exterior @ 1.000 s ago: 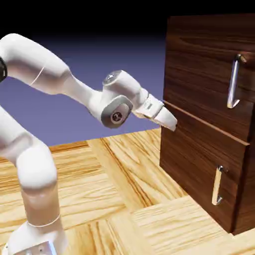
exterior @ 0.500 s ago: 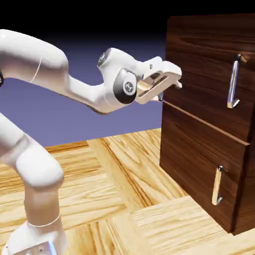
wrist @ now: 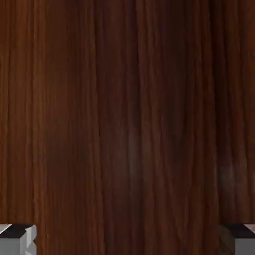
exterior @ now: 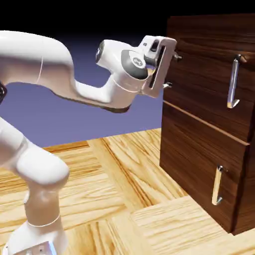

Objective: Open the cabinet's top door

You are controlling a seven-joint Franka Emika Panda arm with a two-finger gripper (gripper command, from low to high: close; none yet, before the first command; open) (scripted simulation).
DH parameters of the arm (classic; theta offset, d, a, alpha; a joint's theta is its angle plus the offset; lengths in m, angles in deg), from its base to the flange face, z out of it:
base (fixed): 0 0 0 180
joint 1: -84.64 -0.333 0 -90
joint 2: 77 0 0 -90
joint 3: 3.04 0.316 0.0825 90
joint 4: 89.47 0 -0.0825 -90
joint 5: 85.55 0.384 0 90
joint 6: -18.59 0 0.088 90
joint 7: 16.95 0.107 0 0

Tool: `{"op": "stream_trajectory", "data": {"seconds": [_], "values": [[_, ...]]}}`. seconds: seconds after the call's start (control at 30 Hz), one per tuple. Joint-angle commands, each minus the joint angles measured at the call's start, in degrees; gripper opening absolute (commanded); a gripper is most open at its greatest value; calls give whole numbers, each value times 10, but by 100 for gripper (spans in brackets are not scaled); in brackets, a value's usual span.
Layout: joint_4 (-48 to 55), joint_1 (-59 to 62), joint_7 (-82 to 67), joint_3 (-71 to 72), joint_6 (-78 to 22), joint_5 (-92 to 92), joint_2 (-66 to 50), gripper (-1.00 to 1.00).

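Pale wood floor point(exterior: 114, 184) — blue-violet backdrop (black above) | dark cabinet point(exterior: 199, 119) — fingers point(wrist: 19, 240) spread, empty

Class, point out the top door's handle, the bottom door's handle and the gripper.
Top handle point(exterior: 233, 82): exterior view, bar's middle.
Bottom handle point(exterior: 216, 187): exterior view, bar's middle.
Gripper point(exterior: 171, 71): exterior view, between fingertips.
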Motion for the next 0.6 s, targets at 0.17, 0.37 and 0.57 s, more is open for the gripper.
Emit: {"op": "stream_trajectory", "data": {"seconds": [0.17,0.37,0.57], "values": [[41,-53,-47,-59,3,-150,12,0],[82,-106,-95,-118,6,-299,24,0],[123,-160,-142,-177,8,-449,36,0]]}}
